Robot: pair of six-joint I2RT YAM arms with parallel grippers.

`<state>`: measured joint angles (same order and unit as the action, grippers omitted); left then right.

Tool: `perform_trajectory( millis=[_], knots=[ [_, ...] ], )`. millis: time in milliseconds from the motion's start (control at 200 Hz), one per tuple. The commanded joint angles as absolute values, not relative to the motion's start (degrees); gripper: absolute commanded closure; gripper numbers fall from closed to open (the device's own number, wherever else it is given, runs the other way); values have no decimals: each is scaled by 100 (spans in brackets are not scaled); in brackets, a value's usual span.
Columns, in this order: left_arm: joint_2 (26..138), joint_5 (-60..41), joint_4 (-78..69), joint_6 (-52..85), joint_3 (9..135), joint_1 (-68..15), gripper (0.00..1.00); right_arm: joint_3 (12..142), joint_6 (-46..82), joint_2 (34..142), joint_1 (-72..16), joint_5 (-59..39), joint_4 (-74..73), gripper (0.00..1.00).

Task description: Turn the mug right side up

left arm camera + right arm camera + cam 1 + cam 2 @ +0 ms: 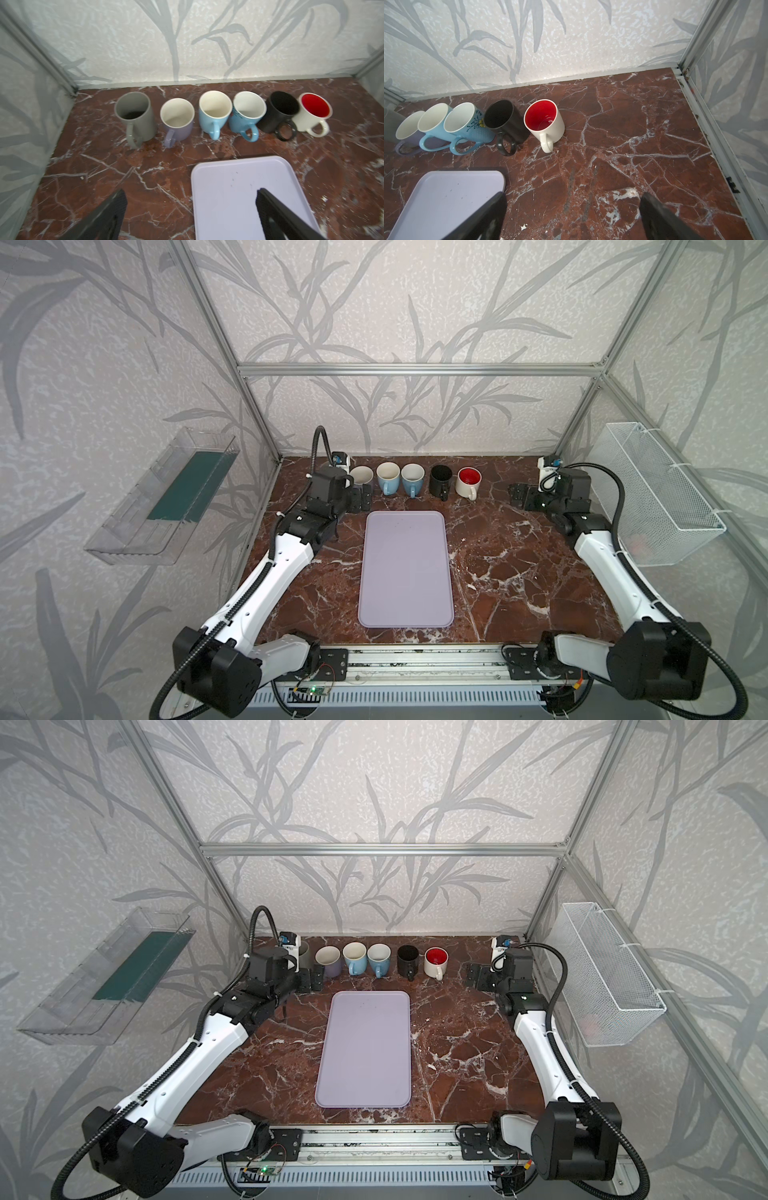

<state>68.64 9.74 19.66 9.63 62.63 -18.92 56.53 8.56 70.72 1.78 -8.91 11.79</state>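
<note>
The left gripper [191, 207] is seen spread wide with nothing between its fingers, held high over the marble table [93, 176] by the upper left corner of the lavender tray [405, 572]. The right gripper [573, 199] is likewise spread and empty, set right of centre in both top views, well apart from the nearest mug. Both arms are stretched from the lower edge of the frame toward the back wall, with elbows folded out at the lower corners. The mugs [354, 959] are lined up just above the centre of the frame along the table's back edge. All six stand mouth up with handles turned to the front: a grey mug [137, 116], a lavender mug [178, 124], a light blue mug [212, 118], a flowered blue mug [243, 122], a black mug [276, 118] and a red-lined white mug [311, 116]. Which one is meant cannot be told. In a top view the grey mug is hidden behind the left wrist, and the lavender mug's body is covered by the gripper. The fingers are cut off at the edge of both wrist views. A clear bin [162, 497] is hung at the left of the frame and a wire basket [656, 493] at the right. Something reddish in the basket is too blurred to name.
</note>
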Motion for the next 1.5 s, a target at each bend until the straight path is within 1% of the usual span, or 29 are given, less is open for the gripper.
perform_trajectory(
  millis=[0,230,315,555,735,820,920,1020,1119,1204,1274,1494],
  knots=[
    [6768,1680,1353,1007,5785,-1598,1,5423,1075,7051,414,-1093,932,1],
    [6841,1826,199,966,4773,-792,1,4904,1081,7216,637,-1100,306,1],
    [6864,1604,-41,997,4514,-495,1,4713,1107,7271,725,-1100,23,1],
    [6864,1644,-584,981,3996,22,1,4369,1156,7436,914,-1108,-469,1],
    [7131,1615,-1072,1185,3715,335,1,3997,962,7423,913,-833,-1002,1],
    [7308,1311,-1330,1390,3564,535,1,3750,906,7337,911,-712,-1353,1],
    [7434,1279,-1722,1386,3327,590,1,3520,897,7286,913,-616,-1712,1],
    [7428,1404,-2351,1315,2925,630,1,3507,833,7346,907,-687,-1757,1],
    [7406,1389,-3395,1221,2388,653,1,3488,764,7456,914,-910,-1890,1],
    [7500,1381,-4472,1109,1918,657,1,3461,784,7513,913,-856,-1963,1],
    [7657,1235,-4990,1075,1710,661,1,3418,792,7547,914,-817,-2049,1],
    [8210,1060,-5772,978,1549,653,1,3217,862,7661,922,-1010,-2577,1]
  ],
)
